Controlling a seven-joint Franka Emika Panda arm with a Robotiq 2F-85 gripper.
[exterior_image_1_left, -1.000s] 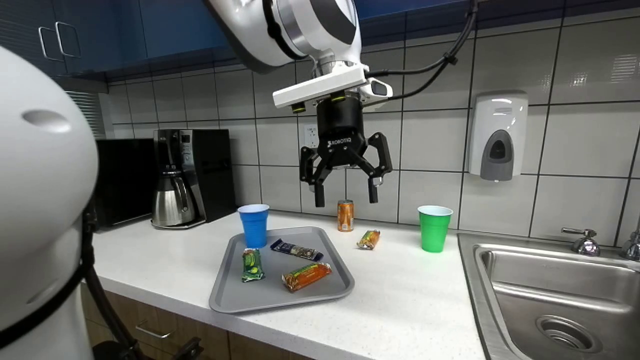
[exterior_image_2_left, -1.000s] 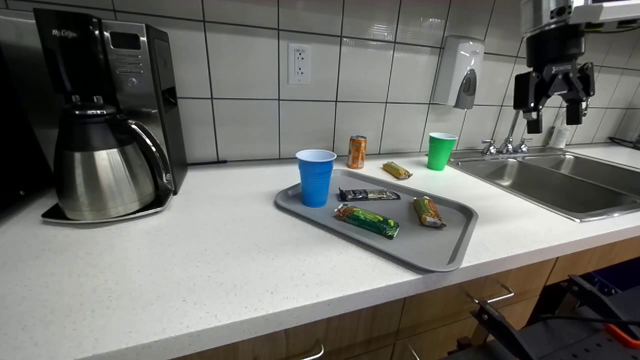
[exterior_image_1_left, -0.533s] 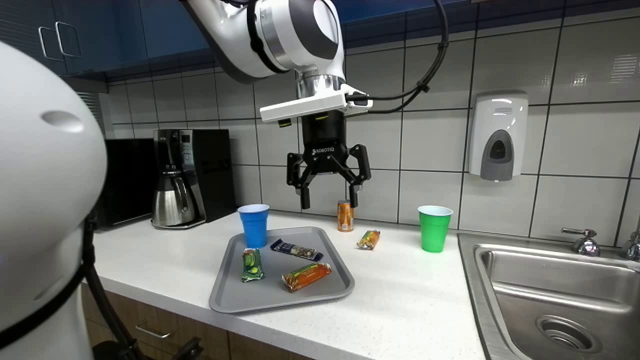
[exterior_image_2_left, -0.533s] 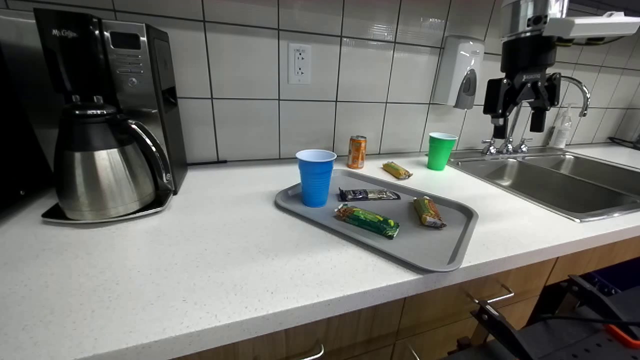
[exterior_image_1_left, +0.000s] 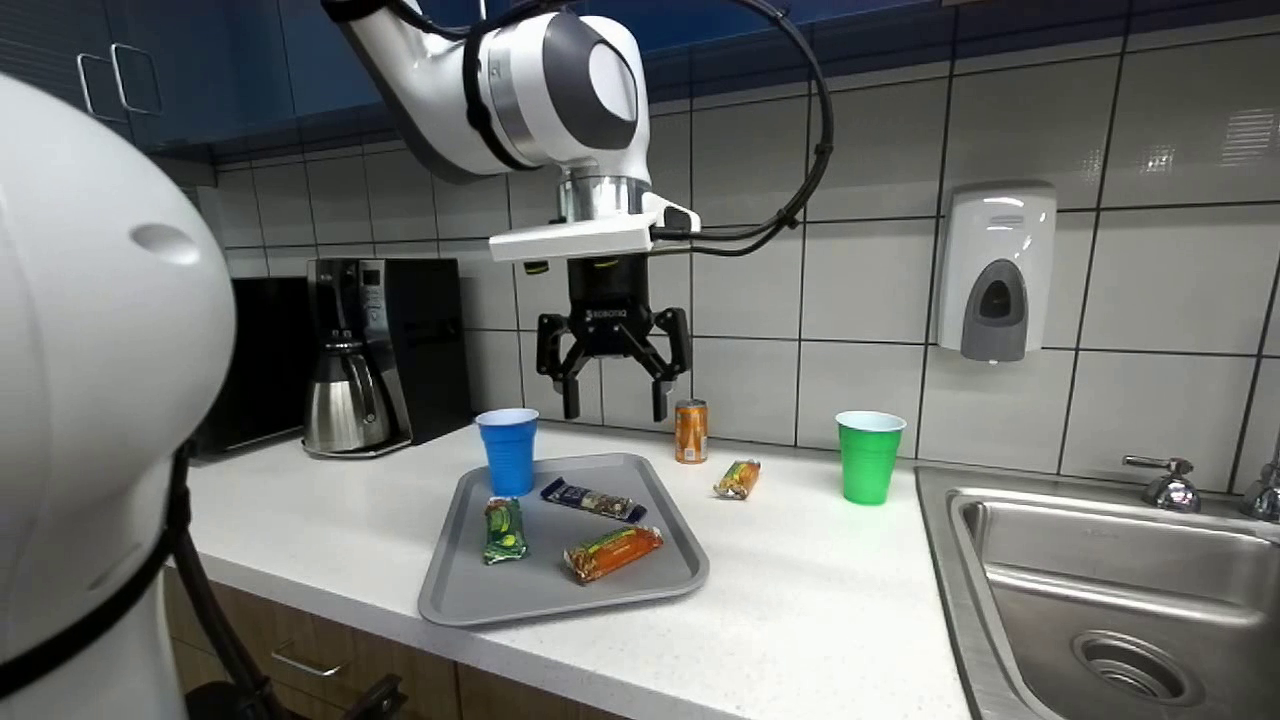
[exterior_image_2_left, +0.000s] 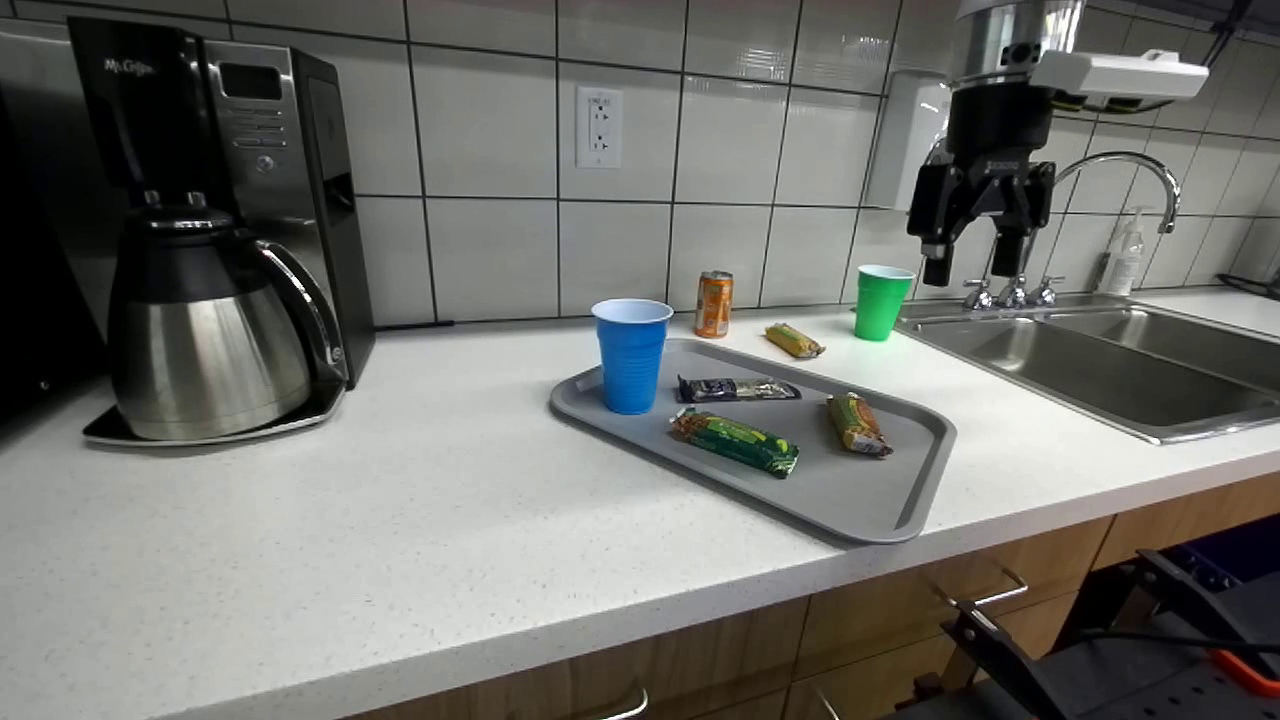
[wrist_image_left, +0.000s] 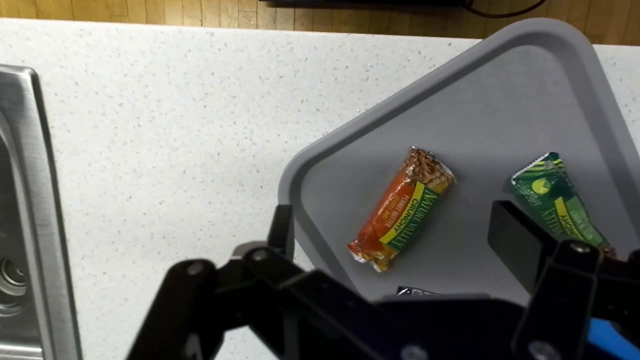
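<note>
A: Starting from the left in an exterior view, what stands there?

B: A Mr. Coffee coffee maker (exterior_image_1_left: 425, 345), with its steel carafe (exterior_image_1_left: 345, 405) sitting in it.

A: And next?

B: A grey tray (exterior_image_1_left: 480, 590) lying on the white counter (exterior_image_1_left: 810, 600). On its left part is a green Nature Valley bar (exterior_image_1_left: 505, 530), and a blue plastic cup (exterior_image_1_left: 508, 455) stands upright near the back corner.

A: What else is on the tray?

B: A dark blue wrapped bar (exterior_image_1_left: 593, 499), just right of the cup, and towards the front right a Nature Valley Crunchy peanut butter bar (exterior_image_1_left: 612, 552) in an orange and green wrapper.

A: What hangs above?

B: The gripper (exterior_image_1_left: 616, 412), in the air, pointing down and released, its jaws spread wide. In the wrist view the peanut butter bar shows between them, but it lies flat on the tray, well below and apart. One jaw partly covers the green bar there.

A: Further right?

B: An orange drinks can (exterior_image_1_left: 691, 432) upright near the tiled wall (exterior_image_1_left: 745, 385), then a small yellow wrapped snack bar (exterior_image_1_left: 738, 480) lying between it and a green plastic cup (exterior_image_1_left: 870, 460), also upright.

A: And at the far right?

B: A white soap dispenser (exterior_image_1_left: 997, 270) mounted on the wall, then a stainless steel sink (exterior_image_1_left: 952, 560) set into the counter.
</note>
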